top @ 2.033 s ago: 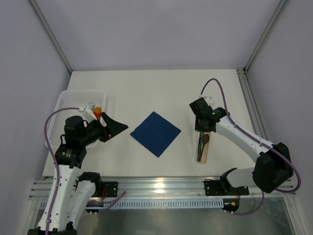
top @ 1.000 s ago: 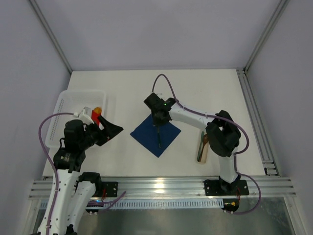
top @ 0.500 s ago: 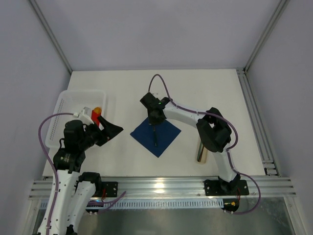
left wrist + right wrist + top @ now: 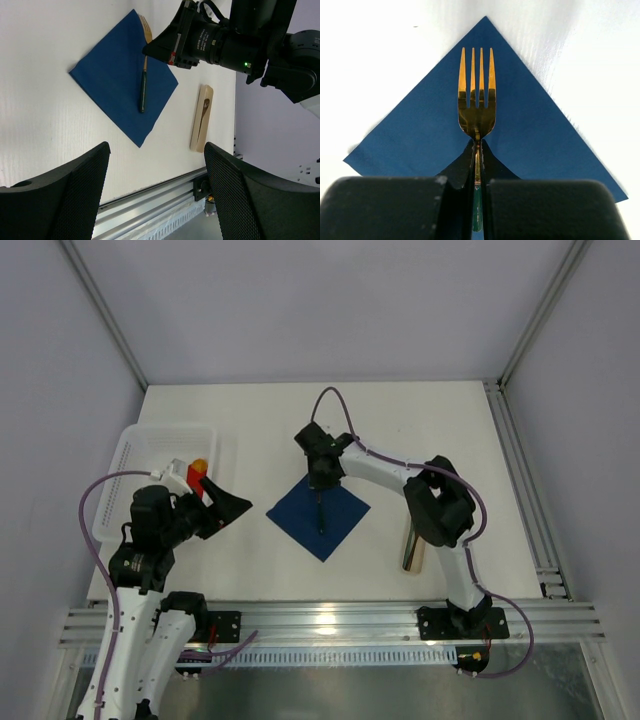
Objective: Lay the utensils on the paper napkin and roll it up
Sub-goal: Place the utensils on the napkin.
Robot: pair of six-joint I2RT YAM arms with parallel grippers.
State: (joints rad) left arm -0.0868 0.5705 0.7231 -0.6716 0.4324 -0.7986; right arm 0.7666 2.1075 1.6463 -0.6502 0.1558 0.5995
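The dark blue paper napkin (image 4: 298, 516) lies flat as a diamond in the middle of the table. A copper fork (image 4: 320, 512) with a dark green handle lies along it. My right gripper (image 4: 321, 478) is at the napkin's far corner, shut on the fork's neck (image 4: 476, 100), low over the napkin (image 4: 420, 130). In the left wrist view the fork (image 4: 143, 85) rests on the napkin (image 4: 115, 75). A second utensil, a dark copper spoon (image 4: 205, 107), lies in a pale beige bar (image 4: 413, 545). My left gripper (image 4: 225, 505) is open and empty, left of the napkin.
A white basket (image 4: 130, 455) stands at the left edge. A red block with an orange tip (image 4: 197, 475) is beside my left arm. The beige bar (image 4: 202, 117) lies right of the napkin, near the front rail (image 4: 320, 625).
My right gripper carried the fork from the beige bar across to the napkin and set it low over it; in the last half second it shifted slightly right. The left arm has barely moved.
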